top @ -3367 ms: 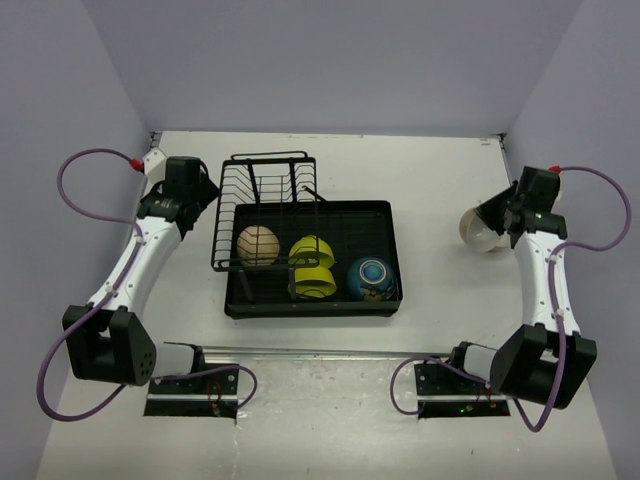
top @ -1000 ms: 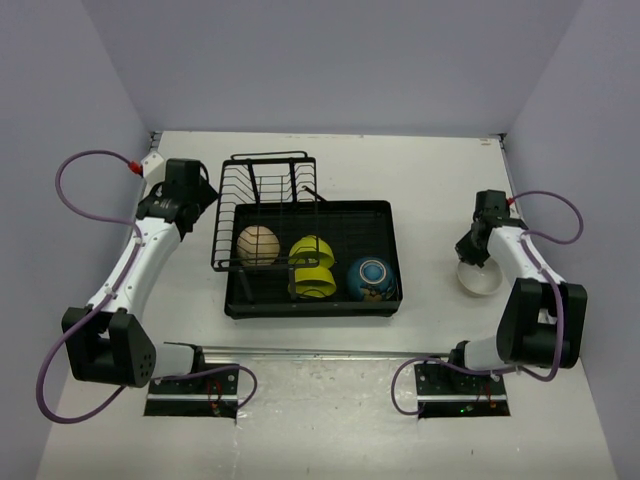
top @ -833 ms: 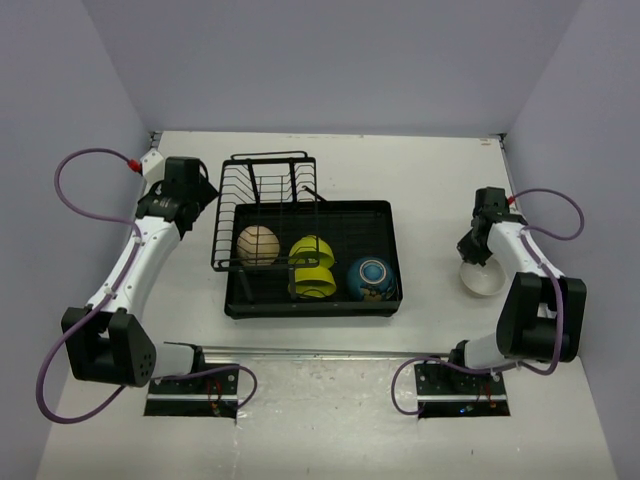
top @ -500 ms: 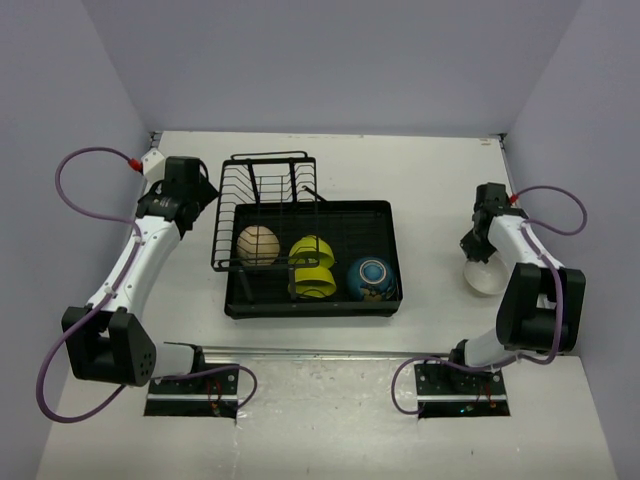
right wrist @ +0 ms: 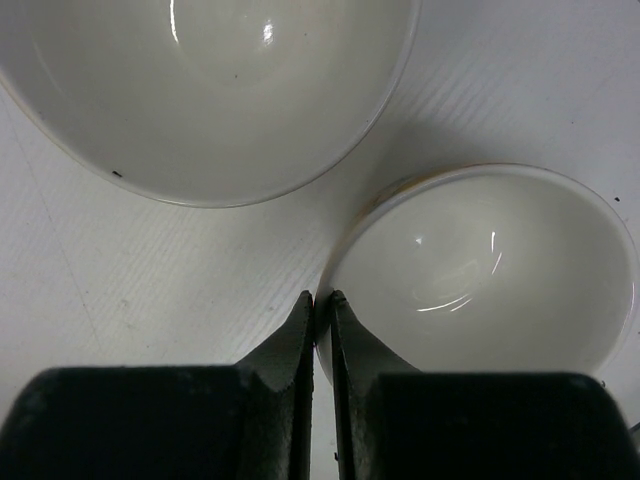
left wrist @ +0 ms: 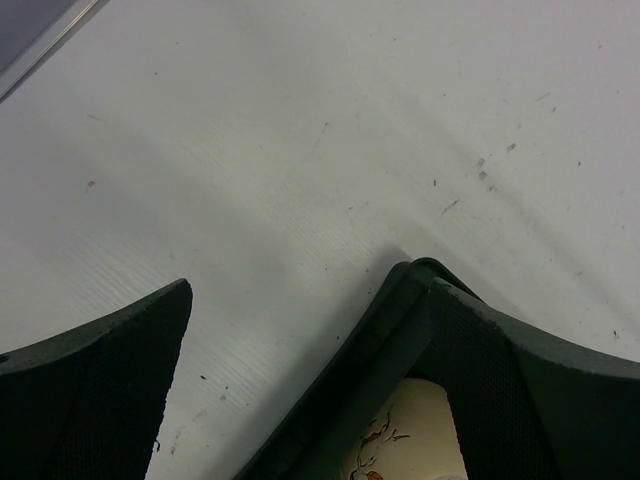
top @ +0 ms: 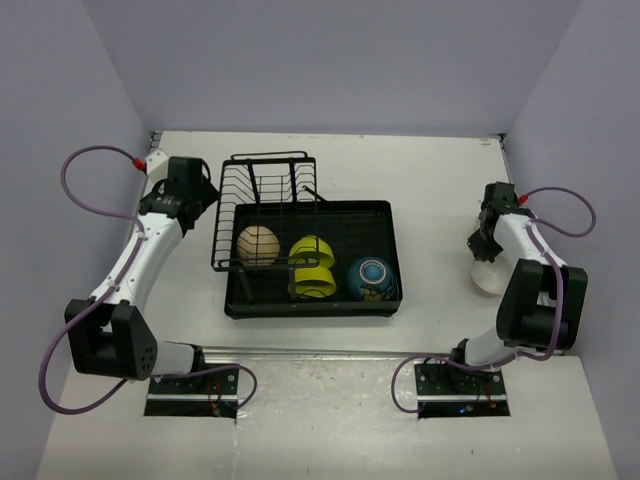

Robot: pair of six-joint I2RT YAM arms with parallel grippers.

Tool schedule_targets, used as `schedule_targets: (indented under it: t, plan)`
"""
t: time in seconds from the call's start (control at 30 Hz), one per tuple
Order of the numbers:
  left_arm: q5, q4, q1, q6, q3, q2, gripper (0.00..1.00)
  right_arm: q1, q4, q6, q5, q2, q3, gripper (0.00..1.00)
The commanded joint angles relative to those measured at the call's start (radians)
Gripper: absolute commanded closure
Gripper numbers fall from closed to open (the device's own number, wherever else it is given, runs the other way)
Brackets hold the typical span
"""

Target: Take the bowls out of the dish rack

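Right gripper (right wrist: 322, 305) clamped on rim of tan-rimmed bowl (right wrist: 480, 270), mouth up, near tabletop's right edge, just beside white bowl (right wrist: 200, 90), also mouth up. Left gripper (left wrist: 297, 275) jaws apart, by dish rack (top: 310, 311) far-left corner; rack long axis left-right.

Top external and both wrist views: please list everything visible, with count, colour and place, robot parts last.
dish rack: one, black, wire slots joined to a tray, table centre
tan bowl: one, tan, left part of the rack
lime-green bowls: two, lime-green, middle of the tray
blue bowl: one, blue with patterned outside, right part of the tray
cream-white bowl: one, white, table's right side
tan-outside bowl: one, white inside, beside the cream-white bowl
table: one, white
left gripper: one, black, open and empty, left of the rack
right gripper: one, black, shut on the tan-outside bowl's rim
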Motion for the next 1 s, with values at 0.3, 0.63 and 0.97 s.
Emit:
schedule_targets:
  t: [0.3,0.63,0.97]
  plan:
    - [-0.002,0.025,0.010,0.013,0.034,-0.003,0.00,0.048,0.001,-0.040,-0.075,-0.084,0.063,0.57]
    - [-0.018,-0.005,0.010,0.019,0.049,-0.003,0.00,0.275,-0.147,0.058,-0.185,-0.221,0.296,0.43]
    - [0.021,-0.080,0.010,-0.025,0.063,0.029,0.00,0.435,0.166,0.724,-0.558,-0.468,0.127,0.52]
